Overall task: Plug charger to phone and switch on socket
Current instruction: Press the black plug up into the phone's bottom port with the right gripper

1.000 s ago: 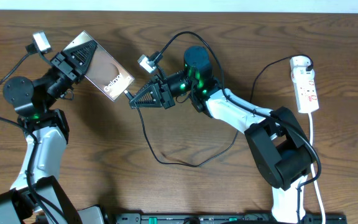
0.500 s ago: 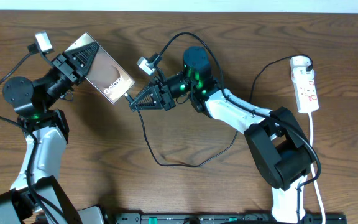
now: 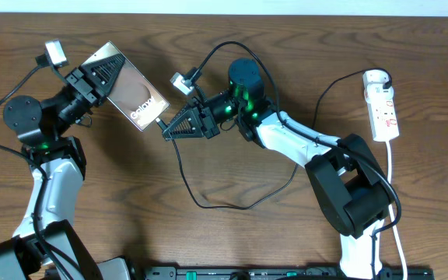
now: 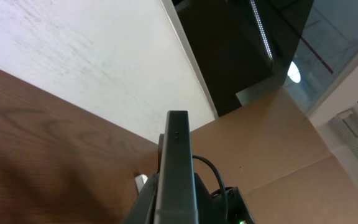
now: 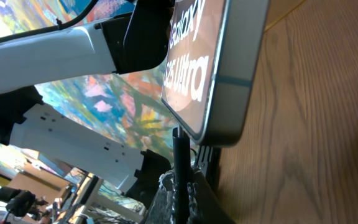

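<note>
Holding entry one, the phone [image 3: 134, 93], lifted and tilted in the upper left of the overhead frame: the left tool [image 3: 99, 74] is clenched on the camera end. This leaves the lettered end and its port edge free and turned toward the frame's centre. Entry two, the charger [image 3: 183, 175]: its thin black cable loops over the worktop [image 3: 232, 241] at mid-frame and rises to the right tool [image 3: 165, 129]. That tool grasps the plug end and aims it up-left at the phone's free edge, apparently so that one arm steadies while the other inserts. The right wrist view shows the plug tip meeting the bottom edge, but whether it is seated or only touching cannot be told. Entry three, the socket [image 3: 384, 109]: it lies at the right edge of the frame, well apart from both tools, its switch too small to read. Judged status: insertion is in hand and switching is not yet done.
</note>
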